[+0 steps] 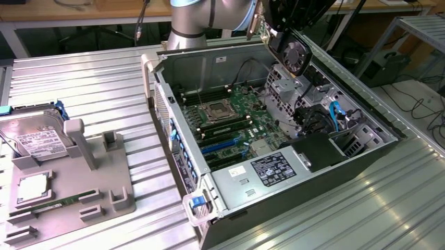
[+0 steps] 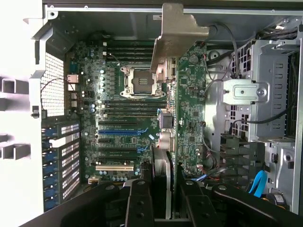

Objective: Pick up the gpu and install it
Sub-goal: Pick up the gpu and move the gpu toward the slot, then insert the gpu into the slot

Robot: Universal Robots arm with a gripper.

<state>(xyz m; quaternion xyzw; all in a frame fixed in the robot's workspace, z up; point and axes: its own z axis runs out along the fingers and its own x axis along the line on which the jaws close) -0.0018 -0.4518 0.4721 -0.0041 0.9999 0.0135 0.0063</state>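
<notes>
The gpu (image 1: 292,49) hangs tilted above the far end of the open computer case (image 1: 306,203), its fan facing out and its silver bracket strip (image 1: 259,26) on the side toward the exterior view's left. In the wrist view I look down along the card's green board (image 2: 189,94) to the bracket (image 2: 177,33), over the motherboard (image 2: 118,109). My gripper (image 2: 165,201) is shut on the card's near edge, one black finger (image 2: 139,198) on each side. The blue-tabbed expansion slots (image 2: 123,132) lie below, well apart from the card.
The arm (image 1: 201,15) reaches in from the back. The case holds a bare processor socket (image 2: 137,81), drive cages (image 2: 270,90) and a power supply (image 1: 274,169). A grey fixture (image 1: 76,198) at the exterior view's left carries a hard drive (image 1: 38,138) and a memory stick (image 1: 62,200).
</notes>
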